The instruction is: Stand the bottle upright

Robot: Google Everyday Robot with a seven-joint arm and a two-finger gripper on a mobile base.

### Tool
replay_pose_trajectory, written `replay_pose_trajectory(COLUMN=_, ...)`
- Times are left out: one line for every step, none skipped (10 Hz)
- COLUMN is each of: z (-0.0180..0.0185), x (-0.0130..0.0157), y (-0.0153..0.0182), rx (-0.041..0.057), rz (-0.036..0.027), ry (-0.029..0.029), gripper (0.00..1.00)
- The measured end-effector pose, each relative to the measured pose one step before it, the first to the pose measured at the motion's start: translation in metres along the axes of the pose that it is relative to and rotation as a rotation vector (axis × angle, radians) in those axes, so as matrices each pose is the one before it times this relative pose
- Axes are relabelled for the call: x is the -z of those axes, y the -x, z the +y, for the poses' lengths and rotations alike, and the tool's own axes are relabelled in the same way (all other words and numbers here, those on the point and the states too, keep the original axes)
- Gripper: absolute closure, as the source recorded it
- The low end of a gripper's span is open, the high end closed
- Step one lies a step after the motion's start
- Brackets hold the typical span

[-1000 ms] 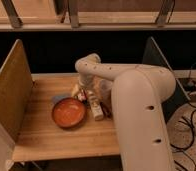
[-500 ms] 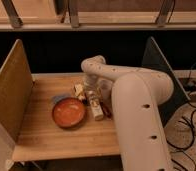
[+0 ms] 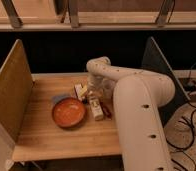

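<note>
The bottle, small and cream-white, lies tilted on the wooden table just right of the orange bowl. My gripper hangs down from the white arm over the bottle's far end, open, with nothing held in it. The wrist hides part of the gripper and whatever lies under it.
A small dark red object lies beside the bottle. A grey-blue item peeks from behind the bowl. A tan panel walls the left side and a dark one the right.
The arm's upper joint has shifted slightly to the right. The bottle and bowl lie where they were.
</note>
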Motion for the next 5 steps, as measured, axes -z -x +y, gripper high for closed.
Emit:
replay_pose_trajectory(z=-0.00569, x=-0.00027, y=0.00048, rx=-0.01497, rz=0.00030, ry=-0.00506, gripper=0.20)
replay_pose_trajectory(z=-0.00499, x=0.00083, y=0.00128, rx=-0.01356, rz=-0.00368, ry=-0.00516, gripper=0.20)
replay_pose_trajectory(z=-0.00780, x=0.00177, y=0.00274, rx=-0.02065, rz=-0.00924, ry=-0.01068, gripper=0.20)
replay_pose_trajectory(z=-0.00571, x=0.00174, y=0.00209, rx=-0.01321, rz=-0.00723, ry=-0.01219, gripper=0.20)
replay_pose_trajectory(z=-0.00392, x=0.00156, y=0.00172, rx=-0.01053, rz=-0.00589, ry=-0.00962, gripper=0.20)
